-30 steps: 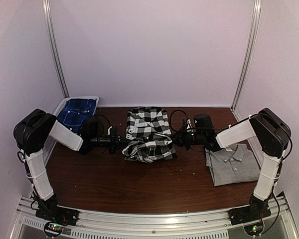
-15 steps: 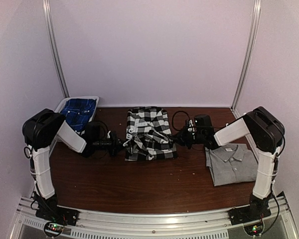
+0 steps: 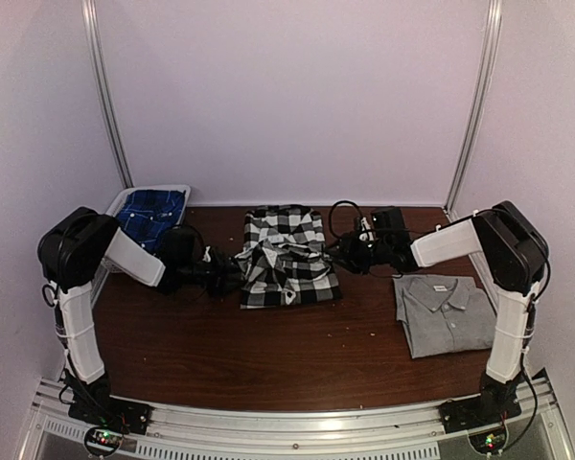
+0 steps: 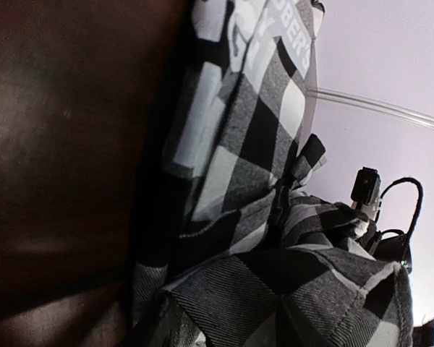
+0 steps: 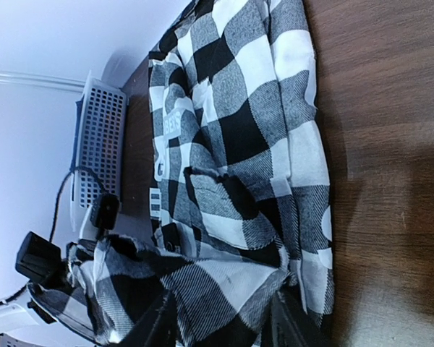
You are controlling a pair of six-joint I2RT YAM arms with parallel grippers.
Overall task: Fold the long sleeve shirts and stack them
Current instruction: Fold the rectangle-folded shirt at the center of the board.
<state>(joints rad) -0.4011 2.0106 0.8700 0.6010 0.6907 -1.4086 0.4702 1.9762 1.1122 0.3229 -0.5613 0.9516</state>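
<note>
Top external: checked flannel shirt bunched on table between left gripper and right gripper. Wrist views: both jaws parted, cloth fold between fingers. Grey shirt flat, beside right gripper, arm-base side.

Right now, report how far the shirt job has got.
Done: grey shirt lies folded at the right. In hand: checked shirt in the middle, partly folded, a rumpled flap on top, left gripper and right gripper at its sides, cloth between their fingers. Left: finish that fold, stack the two.
</note>
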